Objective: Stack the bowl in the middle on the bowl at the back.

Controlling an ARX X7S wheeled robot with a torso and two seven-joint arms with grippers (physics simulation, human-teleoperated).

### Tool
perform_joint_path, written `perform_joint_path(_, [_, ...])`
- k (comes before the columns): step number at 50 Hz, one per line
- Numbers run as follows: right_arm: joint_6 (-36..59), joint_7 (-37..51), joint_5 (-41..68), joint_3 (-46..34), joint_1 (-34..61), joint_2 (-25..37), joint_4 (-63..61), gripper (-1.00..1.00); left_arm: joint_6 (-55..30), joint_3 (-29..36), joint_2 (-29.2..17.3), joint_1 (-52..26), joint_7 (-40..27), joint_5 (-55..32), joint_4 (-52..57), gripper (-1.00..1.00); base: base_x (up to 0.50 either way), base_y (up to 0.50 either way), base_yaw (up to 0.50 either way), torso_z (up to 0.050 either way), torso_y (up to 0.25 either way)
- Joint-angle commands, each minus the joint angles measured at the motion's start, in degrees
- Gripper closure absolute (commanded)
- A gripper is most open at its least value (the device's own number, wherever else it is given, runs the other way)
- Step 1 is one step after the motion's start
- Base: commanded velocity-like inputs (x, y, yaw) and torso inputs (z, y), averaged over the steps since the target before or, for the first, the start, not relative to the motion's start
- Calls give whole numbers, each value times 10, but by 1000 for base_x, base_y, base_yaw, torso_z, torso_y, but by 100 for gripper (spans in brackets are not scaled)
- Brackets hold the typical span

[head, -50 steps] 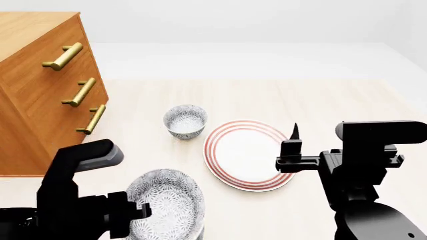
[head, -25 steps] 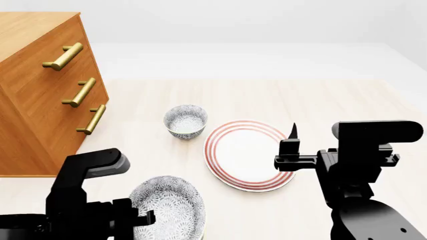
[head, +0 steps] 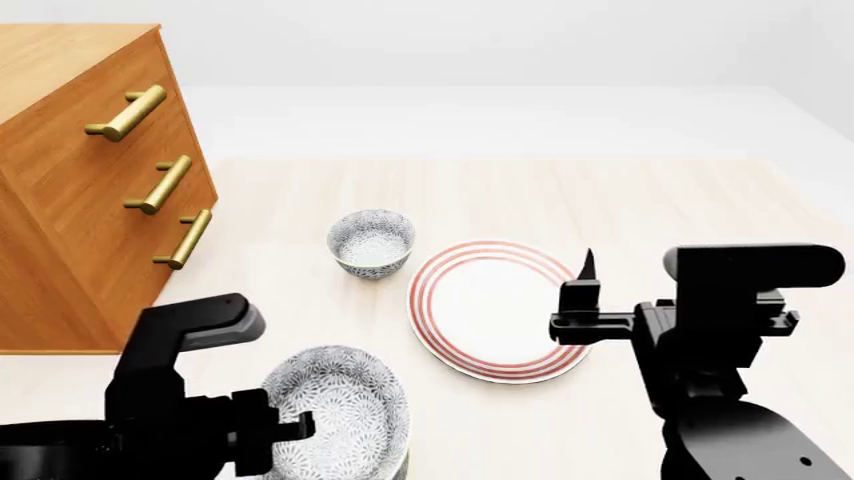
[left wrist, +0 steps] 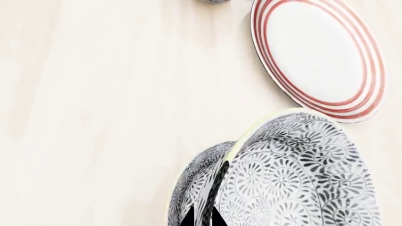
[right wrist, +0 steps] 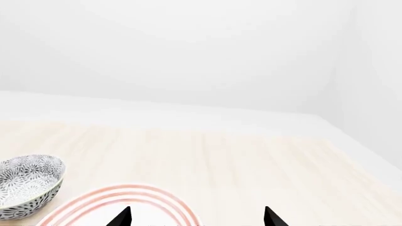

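Observation:
A small patterned bowl (head: pixel 371 241) stands at the back, left of the red-ringed plate; it also shows in the right wrist view (right wrist: pixel 28 184). The large grey patterned bowl (head: pixel 336 405) is nearest me and tilted. My left gripper (head: pixel 291 430) is shut on its rim, one fingertip inside the wall and one outside (left wrist: pixel 202 220). Its inside (left wrist: pixel 301 179) fills the lower right of the left wrist view. A second patterned curved surface (left wrist: pixel 191 186) shows beside it; I cannot tell whether it is another bowl. My right gripper (right wrist: pixel 196 217) stands open above the plate's near right edge, holding nothing.
The red-ringed plate (head: pixel 461 262) lies flat in the middle right of the light wooden table (head: pixel 641 200). A wooden drawer cabinet (head: pixel 54 210) with brass handles stands at the left. The table's far edge (head: pixel 481 158) meets a white floor.
My left arm has shifted a little to the right with the large bowl in its grip. The right gripper, the plate and the small bowl have stayed put.

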Motion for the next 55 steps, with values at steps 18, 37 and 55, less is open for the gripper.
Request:
perform_joint_path(18, [-16, 3, 4, -6, -5, 5, 21, -100, -4, 18, 6, 1, 24, 34, -23, 100, 0, 0, 0, 0, 1])
perform_joint_path(37, [-18, 7, 9, -3, -5, 8, 20, -100, -6, 35, 7, 4, 28, 38, -31, 100, 0, 0, 0, 0, 0])
perform_joint_path(55, [-12, 12, 16, -1, 4, 8, 17, -100, 0, 21, -6, -19, 30, 29, -2, -100, 0, 0, 0, 0, 1])
